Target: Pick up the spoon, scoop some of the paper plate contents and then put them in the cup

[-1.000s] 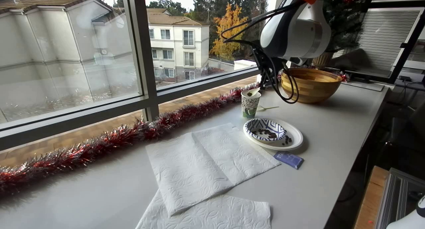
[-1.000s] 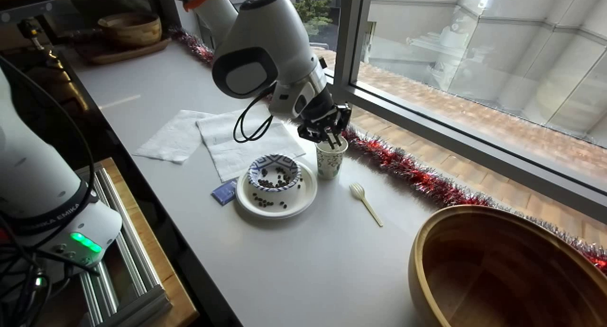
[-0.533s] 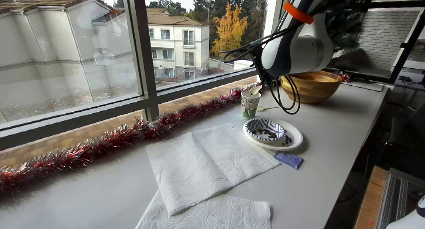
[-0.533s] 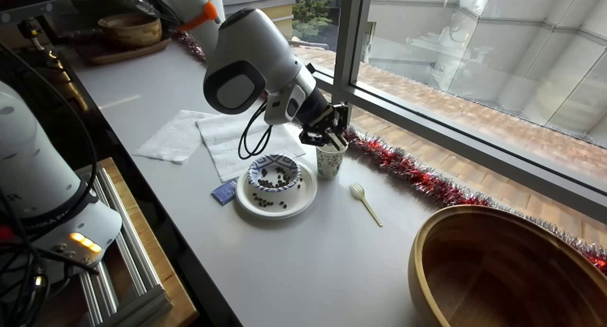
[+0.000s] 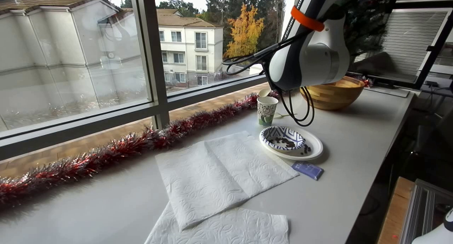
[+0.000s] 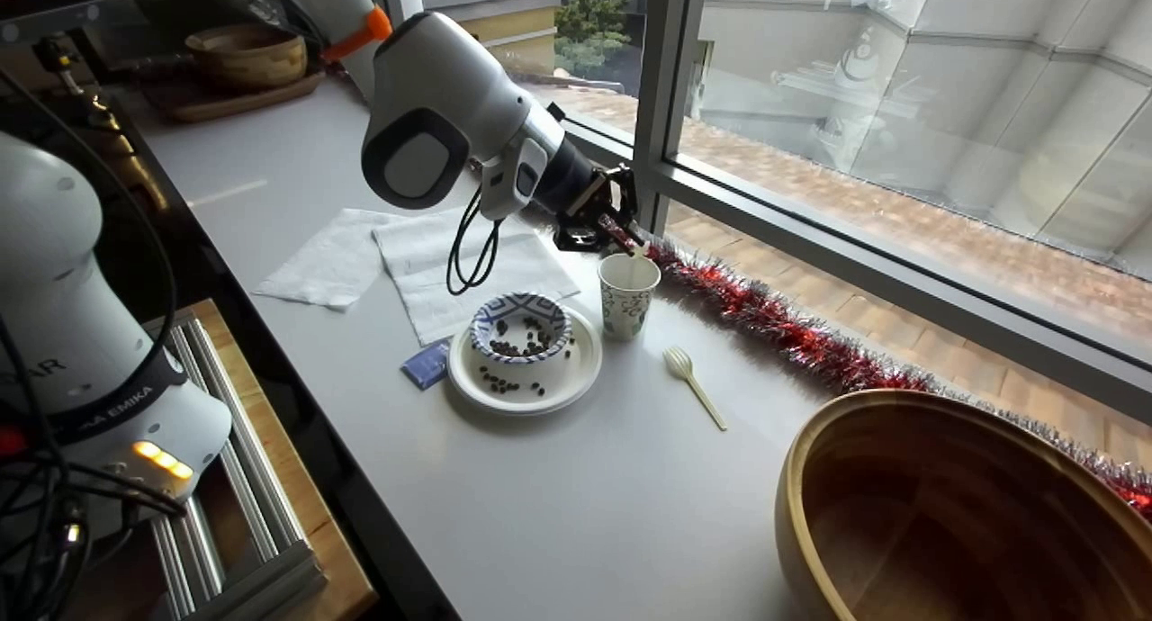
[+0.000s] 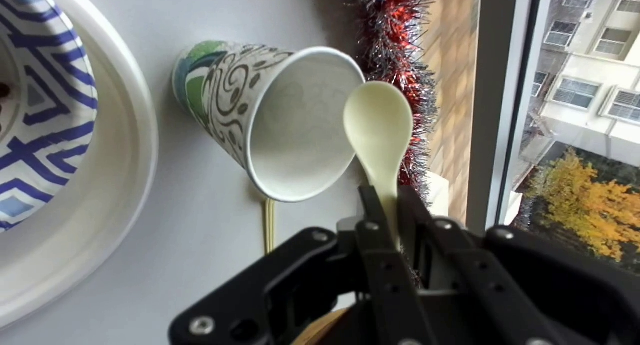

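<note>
The gripper [image 7: 388,197] clamps the spoon [image 7: 378,116] by its handle, likely to tip the head towards the cup [image 7: 280,120] below.

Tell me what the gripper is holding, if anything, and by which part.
The gripper holds the spoon by its handle, with the scoop end free.

Daylight through a window [image 5: 76,62] with faint reflections, soft shadows on the table [image 6: 576,495].

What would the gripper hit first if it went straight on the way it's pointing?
Probably the cup, though depth is unclear: the spoon in the gripper might clip the rim first.
</note>
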`<action>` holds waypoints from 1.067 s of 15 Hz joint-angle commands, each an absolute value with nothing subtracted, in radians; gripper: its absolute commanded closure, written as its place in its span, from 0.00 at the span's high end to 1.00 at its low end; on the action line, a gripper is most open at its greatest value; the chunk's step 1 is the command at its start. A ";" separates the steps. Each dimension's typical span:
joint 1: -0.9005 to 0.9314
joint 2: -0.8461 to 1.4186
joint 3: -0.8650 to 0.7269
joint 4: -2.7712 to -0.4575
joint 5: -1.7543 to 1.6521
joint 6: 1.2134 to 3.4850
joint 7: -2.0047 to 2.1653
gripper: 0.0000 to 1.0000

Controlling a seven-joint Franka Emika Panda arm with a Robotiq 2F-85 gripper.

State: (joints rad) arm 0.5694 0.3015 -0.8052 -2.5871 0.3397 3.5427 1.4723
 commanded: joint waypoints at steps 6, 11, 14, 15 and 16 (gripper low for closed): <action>0.746 0.021 -1.009 -2.634 0.383 3.467 1.355 0.03; 0.633 -0.104 -0.773 -2.634 0.388 3.364 1.335 0.03; 0.736 -0.166 -0.789 -2.647 0.361 3.260 1.387 0.03; 0.767 -0.184 -0.799 -2.645 0.365 3.219 1.388 0.03; 0.803 -0.204 -0.816 -2.643 0.379 3.175 1.379 0.03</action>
